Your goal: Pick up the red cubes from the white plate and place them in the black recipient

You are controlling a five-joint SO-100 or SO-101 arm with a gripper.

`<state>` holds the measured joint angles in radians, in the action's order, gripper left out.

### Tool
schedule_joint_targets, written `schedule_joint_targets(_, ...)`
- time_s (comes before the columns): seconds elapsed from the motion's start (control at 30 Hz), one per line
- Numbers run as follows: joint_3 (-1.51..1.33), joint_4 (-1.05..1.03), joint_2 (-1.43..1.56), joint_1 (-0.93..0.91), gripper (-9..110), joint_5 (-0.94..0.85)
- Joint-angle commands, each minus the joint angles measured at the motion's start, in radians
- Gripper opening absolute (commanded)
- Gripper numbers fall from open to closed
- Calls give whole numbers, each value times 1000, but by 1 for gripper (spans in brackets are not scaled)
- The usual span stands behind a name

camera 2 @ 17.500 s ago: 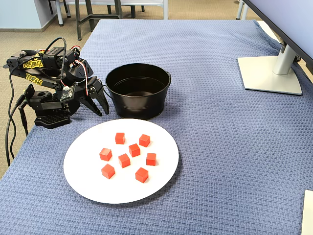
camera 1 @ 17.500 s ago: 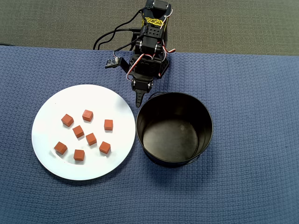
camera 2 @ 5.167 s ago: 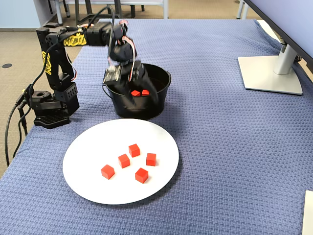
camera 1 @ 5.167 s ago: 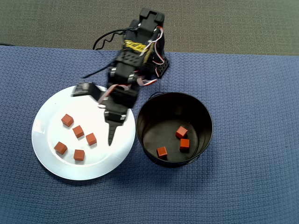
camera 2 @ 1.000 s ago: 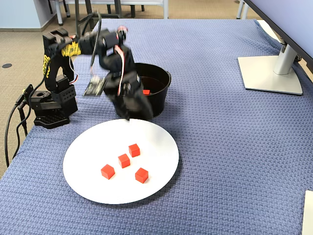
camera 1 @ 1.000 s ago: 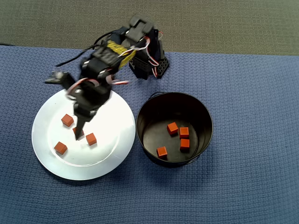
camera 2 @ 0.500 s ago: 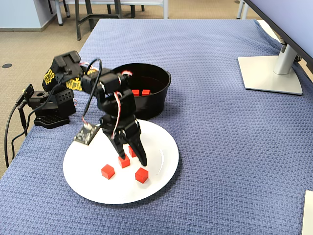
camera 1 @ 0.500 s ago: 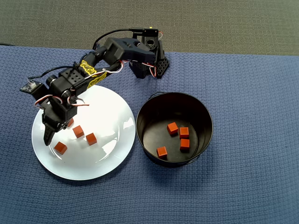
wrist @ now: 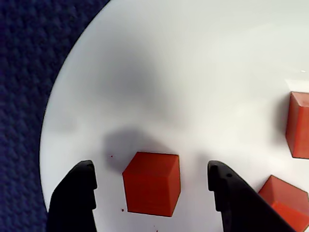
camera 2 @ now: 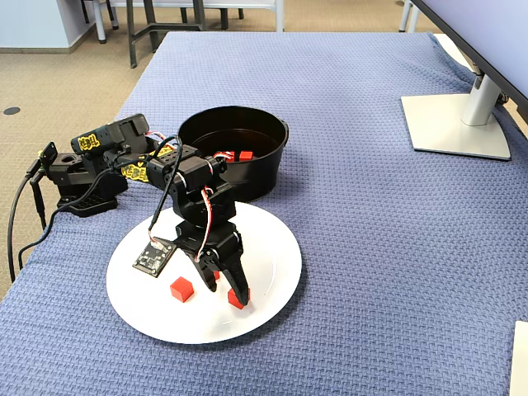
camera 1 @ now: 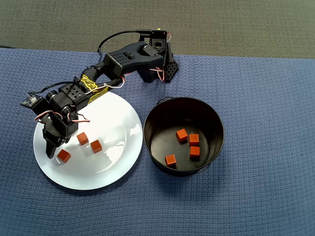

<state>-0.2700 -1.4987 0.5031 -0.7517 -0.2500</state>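
Overhead view, left to right. The white plate (camera 1: 110,169) sits at the left of the blue cloth (camera 1: 261,98). The gripper (camera 1: 55,151) hangs low over the plate's left part, the arm (camera 1: 118,61) reaching from its base at the far edge of the cloth. In the wrist view the gripper (wrist: 153,188) has its jaws part open, one finger on each side of a red cube (wrist: 152,183), neither finger touching it; the cube lies flat on the plate (wrist: 193,72). It grips nothing. In the overhead view this cube (camera 1: 63,156) is the leftmost of three seen on the plate; the two other cubes (camera 1: 89,142) lie close together just to its right. Right of the plate, almost touching its rim, stands the black pot (camera 1: 216,118), with four red cubes (camera 1: 186,144) on its bottom. Fixed view: a monitor stand (camera 2: 458,124) sits on the cloth, well to the right.
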Motion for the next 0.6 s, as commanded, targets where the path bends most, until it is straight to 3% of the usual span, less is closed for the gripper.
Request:
schedule_joint_targets(0.0,72,52,6,21,21,18)
schedule_joint_targets(0.57,38,143,-20,83,20,-34)
